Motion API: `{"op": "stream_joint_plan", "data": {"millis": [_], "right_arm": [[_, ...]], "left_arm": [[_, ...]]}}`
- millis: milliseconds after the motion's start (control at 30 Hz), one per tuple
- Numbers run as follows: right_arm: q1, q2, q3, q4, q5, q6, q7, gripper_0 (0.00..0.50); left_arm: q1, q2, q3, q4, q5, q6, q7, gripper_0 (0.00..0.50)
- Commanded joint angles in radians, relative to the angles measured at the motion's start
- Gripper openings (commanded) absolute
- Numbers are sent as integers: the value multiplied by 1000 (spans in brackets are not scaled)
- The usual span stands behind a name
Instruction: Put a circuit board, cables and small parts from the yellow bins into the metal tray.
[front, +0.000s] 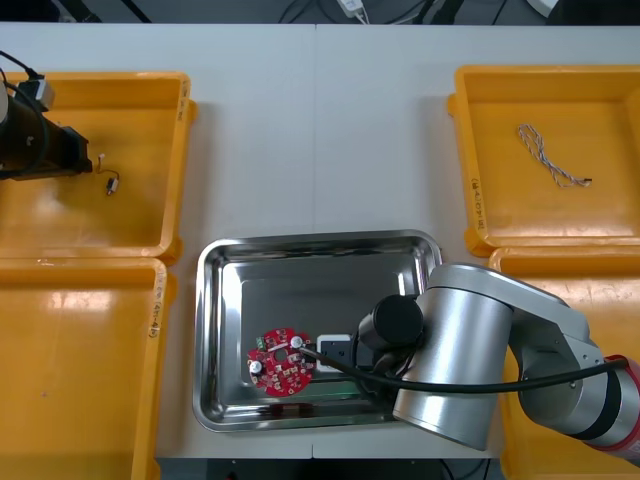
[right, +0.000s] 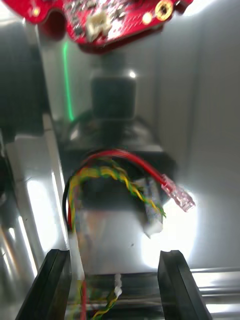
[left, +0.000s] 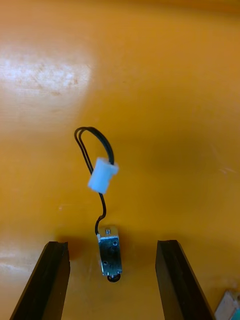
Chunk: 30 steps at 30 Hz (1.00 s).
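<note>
Though untouched, small metal part (left: 110, 248) inside spread left hand (left: 112, 244)

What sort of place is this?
Probably an electronics kitting bench: yellow bins holding cables, a red circuit board in the metal tray, right gripper over it, left gripper over a bin.

Red circuit board (front: 280, 362) flat in metal tray (front: 300, 280); red-yellow cable (right: 107, 172) beside it
</note>
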Motion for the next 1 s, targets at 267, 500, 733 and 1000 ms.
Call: {"op": "stream_joint_plan", "data": {"millis": [267, 500, 733, 1000], "right_arm": [[5, 16, -55, -61, -57, 47, -46, 500], [3, 17, -119, -89, -77, 103, -57, 500], [0, 14, -270, -123, -175, 146, -57, 500], [-35, -15, -492, -126, -353, 146, -60, 500]], "left_arm": [[7, -11, -25, -7, -6, -35, -78, 289], [7, -11, -25, -7, -5, -35, -78, 0], [7, -11, -25, -7, -3, -31, -75, 0], [7, 32, -8, -66, 1, 72, -71, 0]]}}
